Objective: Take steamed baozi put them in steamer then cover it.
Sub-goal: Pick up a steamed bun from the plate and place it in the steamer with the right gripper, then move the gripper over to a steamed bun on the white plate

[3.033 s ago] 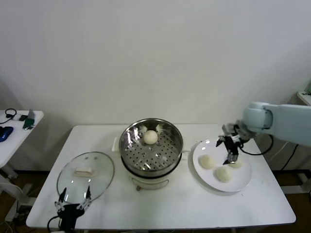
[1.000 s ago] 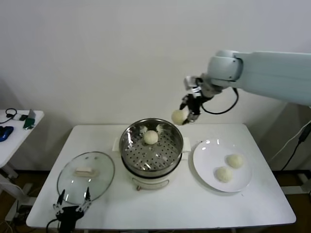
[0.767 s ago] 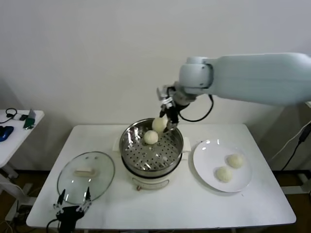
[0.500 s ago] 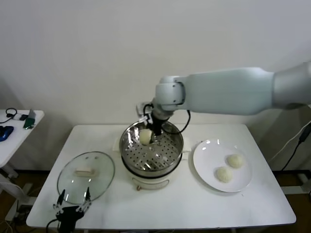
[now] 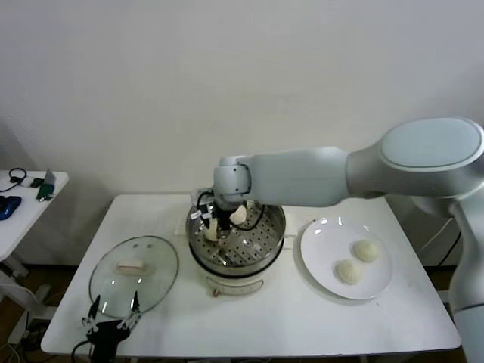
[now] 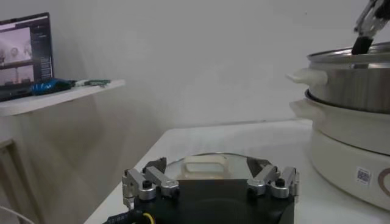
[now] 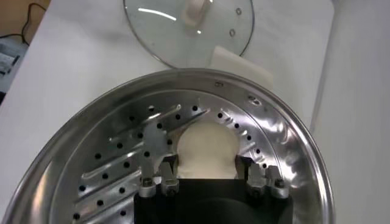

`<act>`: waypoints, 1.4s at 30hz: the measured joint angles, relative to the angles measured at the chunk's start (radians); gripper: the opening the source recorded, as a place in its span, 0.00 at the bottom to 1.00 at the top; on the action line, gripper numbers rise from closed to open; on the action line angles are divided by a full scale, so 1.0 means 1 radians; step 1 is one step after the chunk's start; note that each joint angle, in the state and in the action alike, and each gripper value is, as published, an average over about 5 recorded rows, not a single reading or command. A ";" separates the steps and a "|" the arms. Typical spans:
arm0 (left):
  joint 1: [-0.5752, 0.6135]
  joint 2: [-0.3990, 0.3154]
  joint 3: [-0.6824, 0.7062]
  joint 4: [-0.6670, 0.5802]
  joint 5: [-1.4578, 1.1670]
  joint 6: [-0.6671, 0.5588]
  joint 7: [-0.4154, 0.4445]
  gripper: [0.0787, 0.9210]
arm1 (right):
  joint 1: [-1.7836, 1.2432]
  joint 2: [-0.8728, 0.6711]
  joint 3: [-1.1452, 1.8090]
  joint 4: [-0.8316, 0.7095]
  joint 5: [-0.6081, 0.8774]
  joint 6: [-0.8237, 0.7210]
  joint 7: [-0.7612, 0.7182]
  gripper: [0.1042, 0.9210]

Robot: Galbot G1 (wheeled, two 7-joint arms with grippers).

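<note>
Two smooth baozi [image 5: 356,261] on plate [image 5: 318,265] | right pincer [image 7: 207,175] grips bun [image 7: 206,149] in perforated steel steamer [image 5: 261,246] | left pincer [image 6: 210,182] wide

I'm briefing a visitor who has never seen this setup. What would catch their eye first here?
The big pale right arm reaching across, its right gripper lowering a cream-white dough bun onto the perforated tray of the shiny round steel steamer mid-table. Then the white plate with two buns on the right, and the clear glass lid lying left.
</note>
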 measured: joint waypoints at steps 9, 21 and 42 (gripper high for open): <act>0.008 -0.003 0.001 -0.009 0.003 0.001 0.000 0.88 | 0.033 -0.021 -0.003 0.008 0.006 0.024 -0.022 0.87; 0.010 -0.006 0.008 -0.019 0.013 0.002 0.003 0.88 | 0.292 -0.286 -0.133 0.156 0.036 0.167 -0.218 0.88; 0.008 -0.027 0.005 -0.021 0.026 0.010 0.005 0.88 | 0.185 -0.844 -0.251 0.293 -0.347 0.266 -0.313 0.88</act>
